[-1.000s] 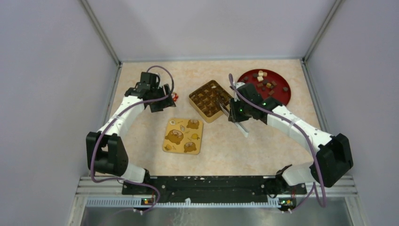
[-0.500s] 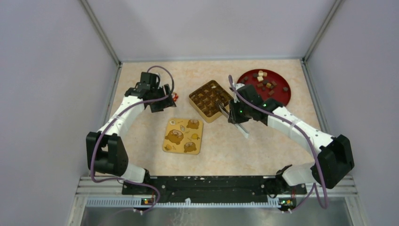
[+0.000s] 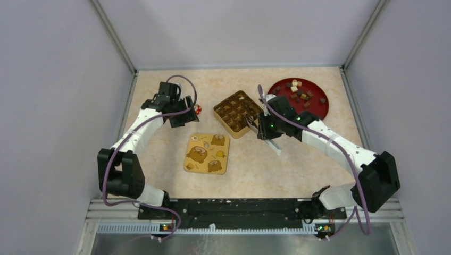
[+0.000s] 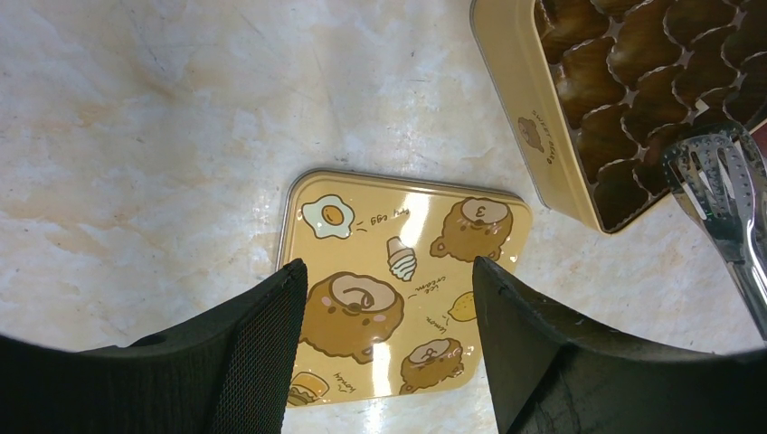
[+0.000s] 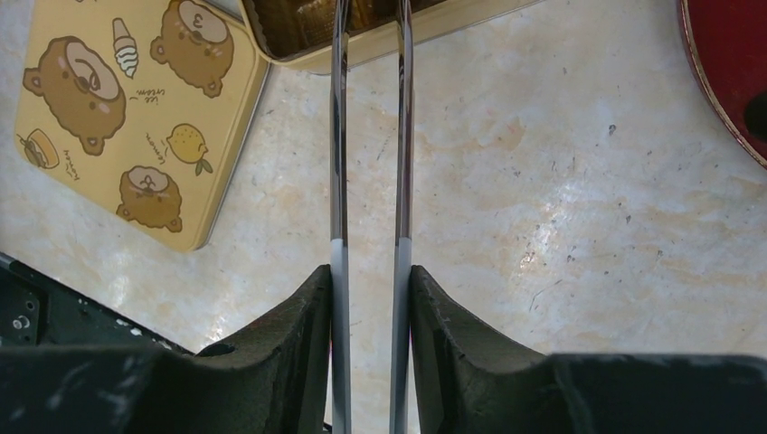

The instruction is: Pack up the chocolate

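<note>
The chocolate [image 3: 299, 94] lies as several small dark and cream lumps on a red plate [image 3: 324, 108] at the back right. A yellow box [image 3: 236, 113] with brown compartments stands mid-table; it also shows in the left wrist view [image 4: 543, 136] and the right wrist view [image 5: 452, 25]. My right gripper [image 3: 264, 127] [image 5: 369, 271] is shut on metal tongs [image 5: 339, 136]. The tongs' tips [image 4: 719, 176] reach over the box's near right corner. I cannot tell whether they hold a lump. My left gripper [image 3: 178, 114] [image 4: 389, 265] is open and empty, above the table left of the box.
The square yellow lid [image 3: 207, 153] with bear pictures lies flat in front of the box, seen under my left gripper [image 4: 398, 262] and in the right wrist view [image 5: 136, 99]. A small red-and-white sweet [image 3: 198, 110] lies next to the left gripper. Walls enclose the table.
My right gripper with the tongs has edged slightly left toward the box. The left arm has not moved.
</note>
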Robot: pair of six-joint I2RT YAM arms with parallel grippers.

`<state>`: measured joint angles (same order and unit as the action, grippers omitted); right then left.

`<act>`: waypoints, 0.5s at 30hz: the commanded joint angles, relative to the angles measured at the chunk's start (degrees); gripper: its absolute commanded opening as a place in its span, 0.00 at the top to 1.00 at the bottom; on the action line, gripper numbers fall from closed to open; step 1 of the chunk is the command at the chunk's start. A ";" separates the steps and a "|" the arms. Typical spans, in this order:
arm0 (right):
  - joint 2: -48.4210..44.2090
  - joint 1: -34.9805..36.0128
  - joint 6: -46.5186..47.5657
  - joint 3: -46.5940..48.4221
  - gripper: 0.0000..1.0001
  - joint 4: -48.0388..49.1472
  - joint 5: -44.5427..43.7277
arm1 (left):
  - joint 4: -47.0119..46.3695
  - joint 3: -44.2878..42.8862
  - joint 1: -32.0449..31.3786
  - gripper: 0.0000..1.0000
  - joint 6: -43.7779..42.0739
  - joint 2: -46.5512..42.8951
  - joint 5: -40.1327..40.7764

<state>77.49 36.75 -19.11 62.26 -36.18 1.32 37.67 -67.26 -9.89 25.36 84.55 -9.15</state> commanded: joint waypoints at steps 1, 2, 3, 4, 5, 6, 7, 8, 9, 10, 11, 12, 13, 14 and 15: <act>0.57 0.88 0.29 1.95 0.67 1.86 -0.40 | -1.37 0.17 0.22 0.28 -0.14 -0.29 -0.17; 0.63 0.92 0.28 1.99 0.66 1.90 -0.36 | -1.42 0.20 0.21 0.28 -0.14 -0.36 -0.17; 0.62 0.95 0.29 2.09 0.66 1.93 -0.42 | -1.45 0.20 0.22 0.28 -0.14 -0.40 -0.17; 0.57 0.95 0.30 2.14 0.66 1.92 -0.57 | -1.46 0.16 0.18 0.28 -0.14 -0.37 -0.20; 0.52 0.95 0.20 2.27 0.66 2.00 -0.76 | -1.46 0.09 0.22 0.28 -0.20 -0.32 -0.17; 0.47 0.95 0.15 2.53 0.67 1.87 -1.02 | -1.46 0.10 0.22 0.28 -0.20 -0.27 -0.17; 0.28 0.95 0.09 2.84 0.68 1.85 -1.13 | -1.46 0.05 0.21 0.28 -0.15 -0.31 -0.21; 0.06 0.95 0.05 3.09 0.71 1.80 -1.14 | -1.46 0.02 0.21 0.28 -0.14 -0.34 -0.24; -0.28 0.95 0.00 3.38 0.76 1.87 -2.64 | -1.50 0.01 0.22 0.28 -0.14 -0.28 -0.26; -0.66 0.95 -0.07 3.59 0.85 1.95 -3.64 | -1.51 -0.11 0.16 0.28 -0.14 -0.30 -0.26; -1.18 0.94 -0.13 3.90 0.93 2.12 -4.55 | -1.61 -0.08 0.21 0.28 -0.14 -0.28 -0.26; -1.84 0.95 -0.11 4.21 0.98 2.21 -5.36 | -1.65 -0.02 0.18 0.28 -0.14 -0.20 -0.33; -2.11 0.91 0.03 4.58 1.00 2.18 -6.04 | -1.71 -0.04 0.21 0.28 -0.21 -0.13 -0.34; -2.48 0.95 0.32 5.06 1.00 1.89 -6.66 | -1.72 -0.12 0.22 0.28 -0.23 0.03 -0.42; -2.68 0.95 0.54 5.79 1.00 1.46 -7.57 | -1.65 -0.19 0.22 0.28 -0.29 0.10 -0.50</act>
<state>78.37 37.01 -19.14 62.81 -36.36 -2.00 37.52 -67.26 -9.89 25.36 84.55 -9.17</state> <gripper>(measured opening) 0.071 0.725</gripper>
